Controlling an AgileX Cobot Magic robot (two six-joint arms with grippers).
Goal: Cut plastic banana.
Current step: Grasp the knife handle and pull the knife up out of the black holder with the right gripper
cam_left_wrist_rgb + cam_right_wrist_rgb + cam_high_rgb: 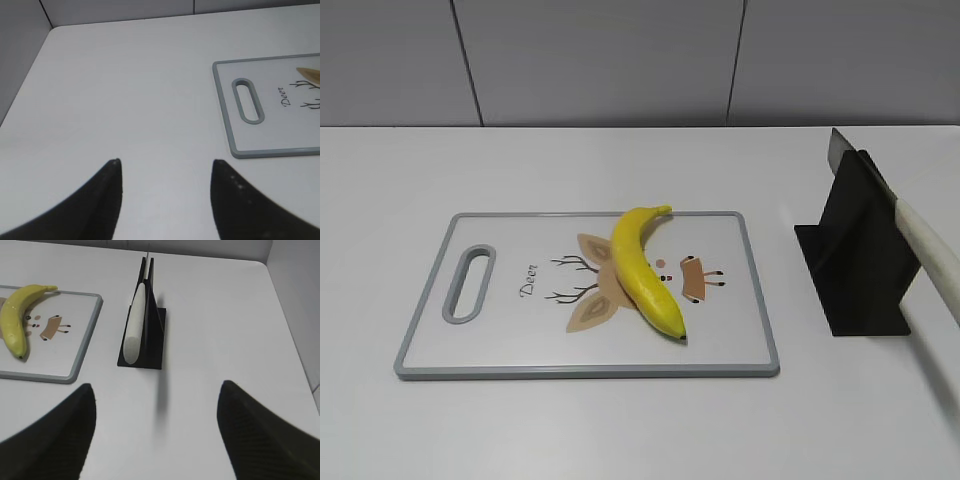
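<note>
The yellow plastic banana [645,270] lies whole on a white cutting board [500,350] with a grey rim and a deer drawing; it also shows in the right wrist view [17,317]. A knife with a cream handle [932,250] rests in a black stand [855,255], also seen in the right wrist view [136,322]. My left gripper [165,162] is open and empty over bare table, left of the board's handle slot [247,99]. My right gripper [156,386] is open and empty, a little in front of the knife stand. Neither gripper shows in the exterior view.
The white table [620,420] runs to a grey panelled wall behind. The board's grey edge [80,365] lies left of the knife stand. The table's right edge meets a wall [295,300].
</note>
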